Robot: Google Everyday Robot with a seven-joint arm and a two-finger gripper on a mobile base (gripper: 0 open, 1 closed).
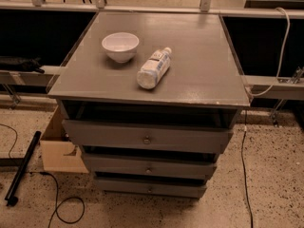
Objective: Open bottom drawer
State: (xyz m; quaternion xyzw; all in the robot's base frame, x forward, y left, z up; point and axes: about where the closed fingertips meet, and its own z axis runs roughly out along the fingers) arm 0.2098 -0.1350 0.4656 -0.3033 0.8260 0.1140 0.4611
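- Starting with the biggest thing, what fills the camera view?
- The grey cabinet [199, 56], square-on, with its top near the middle of the frame and three drawer fronts stacked below. A cardboard box [59, 151] sits on the floor against its left side.
- And the drawers?
- The top drawer [95, 134] is the tallest and the middle drawer [114, 165] is slimmer. The bottom drawer [123, 186] is a thin strip just above the floor, its long axis running left to right. A dark gap shows above each front.
- Anything smaller?
- A bottle [154, 68] lies on its side on the cabinet top, and a white bowl [120, 46] stands just left of it. Smallest is the knob [150, 190], at the centre of the bottom front.
- Where is the gripper?
- Nowhere in the frame, so whether it is spread or closed cannot be told.
- What does the move turn on, then?
- Probably on reaching low. The knob lies under the two upper fronts, which jut out further, so the approach would likely have to come in level from the front and then pull straight back.
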